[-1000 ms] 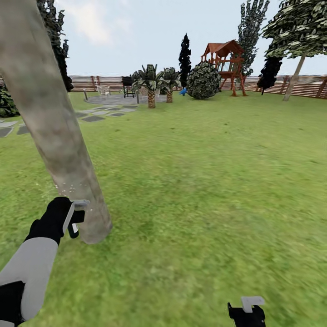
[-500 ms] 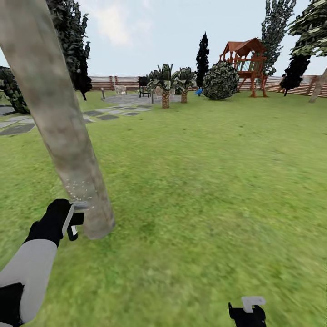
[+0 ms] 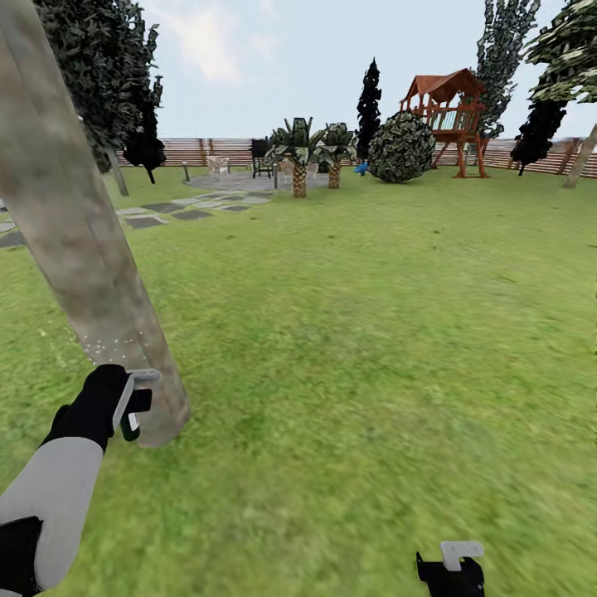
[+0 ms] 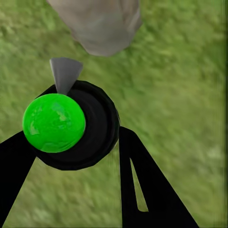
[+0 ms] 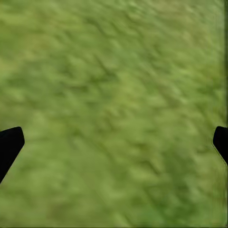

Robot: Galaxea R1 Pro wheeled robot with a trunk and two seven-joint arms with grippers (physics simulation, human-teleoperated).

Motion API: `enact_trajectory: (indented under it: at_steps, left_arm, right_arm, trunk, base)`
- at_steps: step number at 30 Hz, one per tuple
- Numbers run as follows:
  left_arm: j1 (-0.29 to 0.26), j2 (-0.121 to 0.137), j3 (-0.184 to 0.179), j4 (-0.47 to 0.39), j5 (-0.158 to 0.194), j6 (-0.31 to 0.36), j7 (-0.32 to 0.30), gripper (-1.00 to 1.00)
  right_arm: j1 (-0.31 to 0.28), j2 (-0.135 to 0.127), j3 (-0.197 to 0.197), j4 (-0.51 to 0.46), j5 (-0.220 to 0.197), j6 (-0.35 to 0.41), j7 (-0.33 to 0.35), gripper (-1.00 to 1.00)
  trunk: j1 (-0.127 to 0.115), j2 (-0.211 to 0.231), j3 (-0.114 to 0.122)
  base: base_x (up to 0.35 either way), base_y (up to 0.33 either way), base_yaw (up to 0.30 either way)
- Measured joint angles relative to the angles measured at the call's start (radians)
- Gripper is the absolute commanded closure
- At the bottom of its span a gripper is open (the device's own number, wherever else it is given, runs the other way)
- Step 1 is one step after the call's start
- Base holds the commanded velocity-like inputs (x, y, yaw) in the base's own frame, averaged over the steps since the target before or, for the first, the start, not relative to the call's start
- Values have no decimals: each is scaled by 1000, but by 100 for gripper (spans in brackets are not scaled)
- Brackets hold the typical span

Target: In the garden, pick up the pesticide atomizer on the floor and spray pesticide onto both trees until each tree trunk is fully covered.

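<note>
Right, L claw gripping small dark pesticide atomizer beside thick tan-grey tree trunk, white specks on bark; R claw released over grass.

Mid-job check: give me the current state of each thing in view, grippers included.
Left gripper: shut on the pesticide atomizer, right beside the trunk's base.
Pesticide atomizer: held, nozzle toward the trunk.
Tree trunk: leaning, white specks in a patch low down, bare above.
Pesticide: scattered specks just above the gripper.
Right gripper: open, empty, over the lawn.

Mottled tan-grey tree trunk, seemingly white-specked
</note>
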Motion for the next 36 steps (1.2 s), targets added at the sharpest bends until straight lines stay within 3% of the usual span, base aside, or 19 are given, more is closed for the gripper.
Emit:
enact_trajectory:
  at_steps: [16,28,36]
  left_arm:
    - [0,-6,-1,-11,7,5,1,100]
    - [0,-6,-1,-9,7,3,1,100]
    - [0,-6,-1,-9,8,3,3,100]
  right_arm:
    - [0,1,0,0,0,0,0,-100]
    - [0,1,0,0,0,0,0,-100]
    - [0,3,0,0,0,0,0,-100]
  trunk:
    - [0,0,0]
    - [0,0,0]
    - [0,0,0]
  base:
    - [157,-225,255]
    - [245,-172,31]
    - [245,-172,252]
